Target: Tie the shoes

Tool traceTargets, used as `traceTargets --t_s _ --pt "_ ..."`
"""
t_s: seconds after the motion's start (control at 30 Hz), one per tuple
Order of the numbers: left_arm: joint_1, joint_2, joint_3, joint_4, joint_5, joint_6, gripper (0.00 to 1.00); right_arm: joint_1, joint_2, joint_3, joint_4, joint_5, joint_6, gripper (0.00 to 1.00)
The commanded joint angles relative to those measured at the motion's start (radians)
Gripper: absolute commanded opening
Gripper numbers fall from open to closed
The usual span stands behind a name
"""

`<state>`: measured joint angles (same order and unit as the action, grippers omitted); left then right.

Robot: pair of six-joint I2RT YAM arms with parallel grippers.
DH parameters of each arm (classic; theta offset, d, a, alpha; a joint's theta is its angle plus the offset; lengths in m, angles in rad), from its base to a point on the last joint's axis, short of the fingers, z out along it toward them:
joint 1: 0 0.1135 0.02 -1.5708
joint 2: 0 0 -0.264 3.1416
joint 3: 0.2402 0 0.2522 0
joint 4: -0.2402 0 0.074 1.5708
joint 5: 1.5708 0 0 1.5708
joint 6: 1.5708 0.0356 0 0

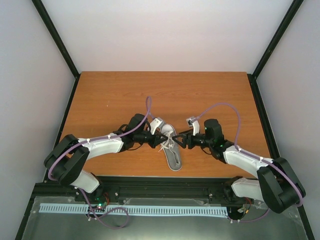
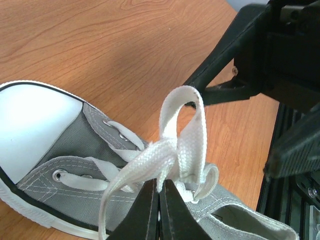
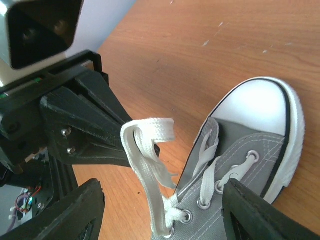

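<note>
The grey sneaker [image 1: 172,150] with white toe cap lies mid-table, toe pointing away, between both grippers. My left gripper [image 1: 163,137] is shut on the white lace [image 2: 175,150] at the base of an upright loop above the eyelets; its closed tips [image 2: 160,189] pinch the lace over the shoe [image 2: 75,150]. My right gripper [image 1: 179,140] is part open, its fingers [image 3: 70,215] spread on either side of the lace. The lace loop [image 3: 145,150] stands free between them, apart from both right pads. The left gripper [image 3: 80,125] shows behind the loop.
The wooden table [image 1: 110,95] ends at a black rail [image 1: 165,182] by the arm bases. Black frame posts and white walls enclose the sides and back. The right gripper's body [image 2: 270,55] sits close over the shoe, opposite the left one.
</note>
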<state>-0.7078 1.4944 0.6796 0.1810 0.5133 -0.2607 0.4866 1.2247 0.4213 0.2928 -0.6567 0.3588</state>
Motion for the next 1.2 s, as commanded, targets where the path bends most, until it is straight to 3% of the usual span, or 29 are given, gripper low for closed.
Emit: traceTargets --t_s 0.0,0.27,0.63,1.17 --pt "-0.010 -0.016 0.012 -0.010 -0.007 -0.014 0.01 -0.029 -0.030 -0.010 -0.026 0.050 0.006 0.64" --pt "-0.010 -0.024 0.014 -0.008 -0.001 -0.024 0.01 -0.029 0.111 0.024 0.000 0.042 -0.046 0.48" --pt "-0.010 -0.025 0.018 -0.003 -0.001 -0.059 0.01 0.021 0.168 0.051 0.030 -0.033 -0.113 0.38" --pt "-0.010 -0.009 0.031 0.000 0.016 -0.085 0.01 0.082 0.202 0.102 0.015 -0.020 -0.172 0.35"
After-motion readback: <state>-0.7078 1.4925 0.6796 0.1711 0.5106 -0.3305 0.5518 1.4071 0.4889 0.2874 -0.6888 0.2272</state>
